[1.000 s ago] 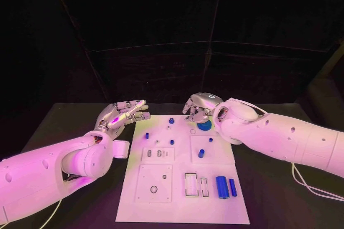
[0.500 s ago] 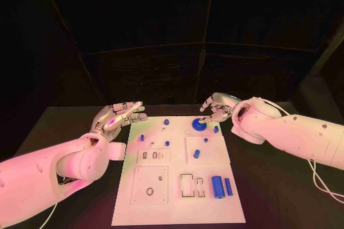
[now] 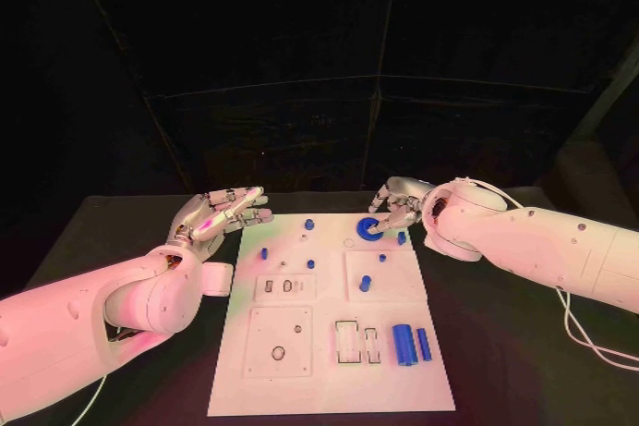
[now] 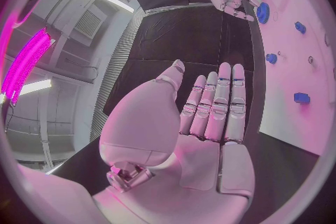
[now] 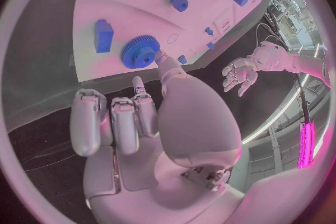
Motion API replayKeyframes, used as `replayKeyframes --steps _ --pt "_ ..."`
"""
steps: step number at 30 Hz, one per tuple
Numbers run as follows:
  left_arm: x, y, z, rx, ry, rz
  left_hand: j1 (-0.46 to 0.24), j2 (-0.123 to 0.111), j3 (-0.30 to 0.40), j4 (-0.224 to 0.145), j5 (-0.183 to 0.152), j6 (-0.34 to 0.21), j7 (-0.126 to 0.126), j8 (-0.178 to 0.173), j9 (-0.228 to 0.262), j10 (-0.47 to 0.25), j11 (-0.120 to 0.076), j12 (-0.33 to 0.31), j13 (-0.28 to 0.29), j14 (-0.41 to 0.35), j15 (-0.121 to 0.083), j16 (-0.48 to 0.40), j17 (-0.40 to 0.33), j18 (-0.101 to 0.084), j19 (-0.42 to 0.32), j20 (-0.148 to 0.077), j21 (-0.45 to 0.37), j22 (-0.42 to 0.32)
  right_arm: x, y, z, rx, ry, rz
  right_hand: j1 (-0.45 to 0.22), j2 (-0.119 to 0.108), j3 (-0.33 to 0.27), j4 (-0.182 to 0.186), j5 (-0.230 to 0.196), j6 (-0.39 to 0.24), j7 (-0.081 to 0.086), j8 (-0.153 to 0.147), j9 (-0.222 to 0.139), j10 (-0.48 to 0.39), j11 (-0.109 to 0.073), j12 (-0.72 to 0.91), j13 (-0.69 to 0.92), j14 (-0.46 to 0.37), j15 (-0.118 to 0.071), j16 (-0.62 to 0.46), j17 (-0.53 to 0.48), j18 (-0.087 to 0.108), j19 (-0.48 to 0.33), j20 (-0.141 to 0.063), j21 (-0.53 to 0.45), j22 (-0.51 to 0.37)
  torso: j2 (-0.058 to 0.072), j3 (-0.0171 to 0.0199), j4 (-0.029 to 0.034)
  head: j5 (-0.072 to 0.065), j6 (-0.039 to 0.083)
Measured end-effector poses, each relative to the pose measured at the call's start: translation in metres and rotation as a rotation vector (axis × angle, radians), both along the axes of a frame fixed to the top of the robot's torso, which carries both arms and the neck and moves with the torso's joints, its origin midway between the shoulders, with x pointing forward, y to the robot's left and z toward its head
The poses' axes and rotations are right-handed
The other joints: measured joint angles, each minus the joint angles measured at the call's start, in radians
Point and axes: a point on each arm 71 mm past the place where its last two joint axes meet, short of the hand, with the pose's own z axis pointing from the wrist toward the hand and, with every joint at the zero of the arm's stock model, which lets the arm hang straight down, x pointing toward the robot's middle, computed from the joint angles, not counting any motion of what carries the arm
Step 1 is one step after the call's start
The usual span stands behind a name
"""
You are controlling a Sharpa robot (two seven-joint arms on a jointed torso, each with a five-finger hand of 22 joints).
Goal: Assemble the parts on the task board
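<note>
Lying flat on the white plastic task board (image 3: 333, 352) near its far edge, the blue toothed gear wheel (image 3: 369, 228) now sits released — the right hand (image 3: 400, 202) has lifted slightly, fingers curled loosely, one fingertip touching it; the left hand (image 3: 220, 215) hovers spread, empty.

We see the task board (image 3: 333, 352), a long white plate lying flat on the black table, with rectangular recesses and small holes. Near its far edge a blue gear (image 3: 369, 228) lies flat, toothed rim plain in the right wrist view (image 5: 140, 51). A small blue block (image 3: 401, 239) sits just beside it, toward the right edge. Small blue pegs (image 3: 310, 225) stand scattered over the far half. By the near right corner, two blue cylinders (image 3: 403, 344) lie side by side.
</note>
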Motion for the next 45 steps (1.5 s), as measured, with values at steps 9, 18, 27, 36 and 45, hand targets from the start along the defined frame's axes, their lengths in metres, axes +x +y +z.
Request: replayKeyframes --steps 9,18,27,36,45 --pt "0.000 -0.001 0.000 -0.001 0.001 -0.002 0.000 0.000 0.000 0.000 0.000 0.000 0.000 0.000 0.000 0.000 0.000 0.000 0.000 0.000 0.000 0.000 0.000 0.000 0.000 0.000 0.000 0.000 0.001 0.005 -0.003 -0.031 0.024 0.016 0.010 -0.001 0.000 0.000 0.000 -0.004 0.003 0.009 0.000 0.004 0.004 0.004 0.000 0.000 0.000 0.000 0.000 0.000 0.004 0.004 0.004 0.001 0.000 -0.0005 -0.0004 0.001 -0.002" --pt "0.000 0.000 0.000 -0.001 0.002 -0.003 0.000 0.000 0.000 0.000 0.000 0.000 0.000 0.000 0.000 0.004 0.004 0.000 0.000 0.000 0.000 0.000 0.000 0.000 0.000 0.000 0.000 -0.001 0.001 0.004 -0.004 -0.059 0.033 0.022 0.023 0.013 0.004 -0.004 0.000 -0.002 0.001 0.028 0.002 0.004 0.004 0.005 0.000 0.000 0.000 0.000 0.000 0.000 0.004 0.004 0.004 0.001 0.000 -0.0006 -0.0008 0.000 -0.002" --pt "0.000 0.000 0.000 0.000 0.002 -0.002 0.000 0.000 0.000 0.000 0.000 0.000 0.000 0.000 0.000 0.004 0.004 0.000 0.000 0.000 0.000 0.000 0.000 0.000 0.000 0.000 0.000 -0.001 0.002 0.005 -0.003 -0.069 0.029 0.027 0.061 0.050 0.037 -0.031 -0.038 0.026 -0.005 0.064 0.006 0.007 0.000 0.004 0.000 0.000 0.000 0.000 0.000 0.000 0.004 0.004 0.008 0.001 0.000 0.0000 -0.0012 -0.001 -0.011" --pt "0.001 0.000 0.000 0.000 0.003 -0.002 0.000 0.000 0.000 0.000 0.000 0.000 0.000 0.000 0.000 0.004 0.004 0.000 0.000 0.000 0.000 0.000 0.000 0.000 0.000 0.000 0.000 -0.001 0.000 0.013 -0.002 -0.079 -0.002 0.043 0.068 0.071 0.076 -0.051 -0.047 0.098 -0.020 0.104 0.012 0.019 -0.014 0.015 0.000 -0.002 -0.002 0.000 0.000 0.000 0.004 0.004 0.012 0.001 0.001 0.0000 -0.0021 -0.002 -0.012" --pt "0.000 0.000 -0.001 0.000 0.004 -0.002 0.000 0.000 0.000 0.000 0.000 0.000 0.000 0.000 0.000 0.007 0.000 0.000 0.000 0.000 0.000 0.000 0.001 0.000 0.000 0.000 0.000 -0.001 -0.007 0.024 0.005 -0.080 -0.099 0.058 0.070 0.090 0.136 -0.078 -0.060 0.114 -0.019 0.117 0.008 0.016 -0.034 0.023 0.000 -0.002 -0.024 0.004 0.000 -0.016 0.003 -0.015 0.016 0.001 0.001 0.0000 -0.0019 -0.005 -0.009"
